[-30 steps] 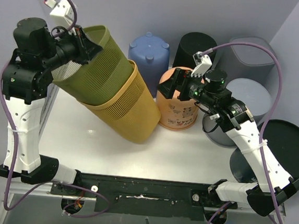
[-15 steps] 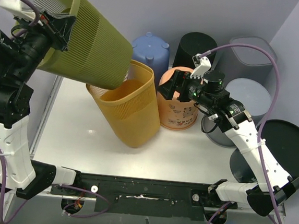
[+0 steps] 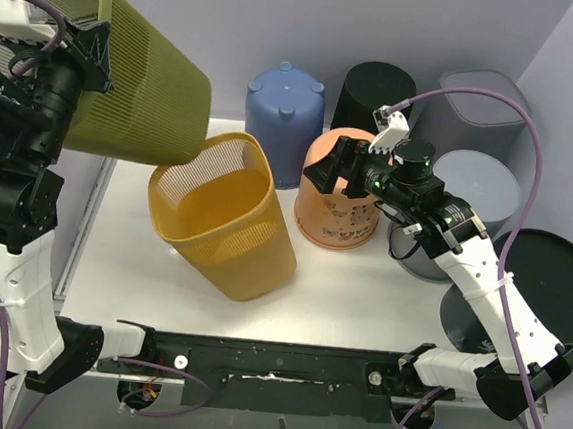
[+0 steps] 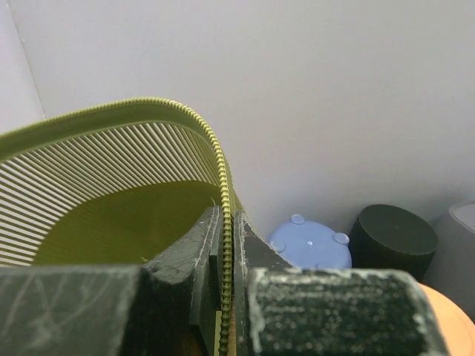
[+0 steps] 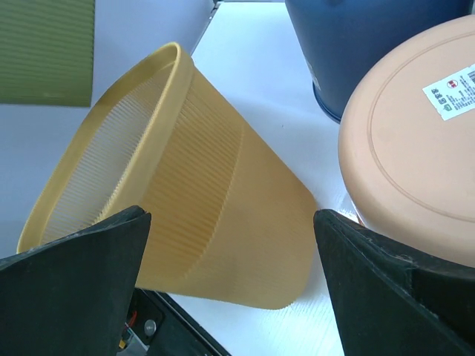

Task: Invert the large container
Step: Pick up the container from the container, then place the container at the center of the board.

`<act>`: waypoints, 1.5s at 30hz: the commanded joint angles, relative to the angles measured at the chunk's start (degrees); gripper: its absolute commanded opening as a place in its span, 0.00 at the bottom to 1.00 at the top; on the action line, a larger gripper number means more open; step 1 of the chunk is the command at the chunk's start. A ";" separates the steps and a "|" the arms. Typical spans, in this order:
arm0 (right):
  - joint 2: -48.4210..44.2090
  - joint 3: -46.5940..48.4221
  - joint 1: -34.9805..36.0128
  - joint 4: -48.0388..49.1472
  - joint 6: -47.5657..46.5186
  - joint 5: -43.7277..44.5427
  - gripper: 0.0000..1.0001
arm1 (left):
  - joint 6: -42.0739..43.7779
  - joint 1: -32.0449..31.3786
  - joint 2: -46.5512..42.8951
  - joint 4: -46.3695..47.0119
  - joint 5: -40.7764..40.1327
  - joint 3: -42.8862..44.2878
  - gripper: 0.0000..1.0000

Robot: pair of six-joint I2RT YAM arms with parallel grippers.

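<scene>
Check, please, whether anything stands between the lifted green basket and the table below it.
Yes: the yellow basket sits mouth-up on the table, just below the lower end of the green basket. The left gripper clamps the green basket by its rim; bare table shows nearer the arms.

Green basket (image 3: 138, 71) lifted up and left, clear of yellow basket (image 3: 235, 230), left tool (image 4: 227, 248) raised with it

The raised basket (image 3: 143, 81) hangs at the far left in the left gripper (image 4: 226, 222), above and left of the tilted basket (image 3: 221, 219), which leans on the surface (image 3: 359, 301). Behind the tilted basket stands an upturned bucket (image 3: 286, 109). Just right of it is an upturned tub (image 3: 341, 219), with the right gripper (image 3: 339, 164) over its top and a round container (image 3: 374, 94) behind it.
</scene>
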 commanded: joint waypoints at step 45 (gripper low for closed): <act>14.17 15.90 29.82 -9.43 -18.83 12.55 0.98 | -1.37 6.08 14.34 19.97 0.63 -28.76 0.00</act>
